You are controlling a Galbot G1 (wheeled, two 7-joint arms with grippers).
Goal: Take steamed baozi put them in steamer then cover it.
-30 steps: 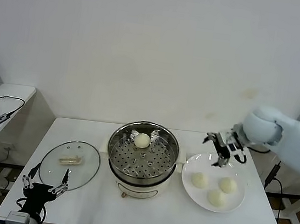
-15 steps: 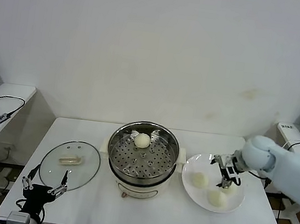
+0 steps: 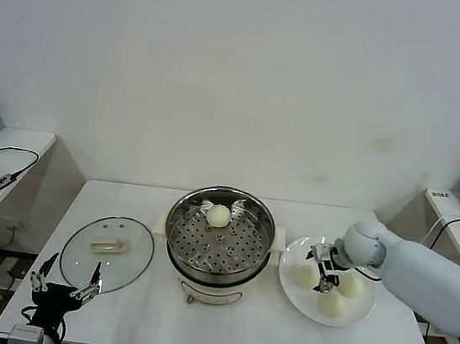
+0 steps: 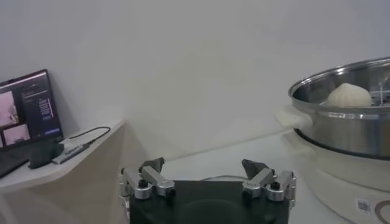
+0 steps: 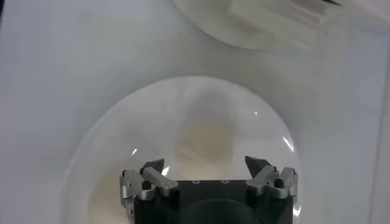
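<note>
One steamed baozi (image 3: 218, 215) is already seated on the perforated tray of the steamer (image 3: 219, 235), at the far side; three more are left on the white plate (image 3: 362, 312) just beside the steamer on its right. The right gripper (image 3: 324, 268) is lowered over the plate with its jaws spread wide around the bun nearest the steamer (image 3: 307, 276) — nothing is held yet. The cover (image 3: 108, 247) lies flat on the table, left of the steamer, untouched. The left gripper (image 3: 62, 289) is parked at the table's near-left edge, wide and empty. Three transfers and the covering are judged to remain.
</note>
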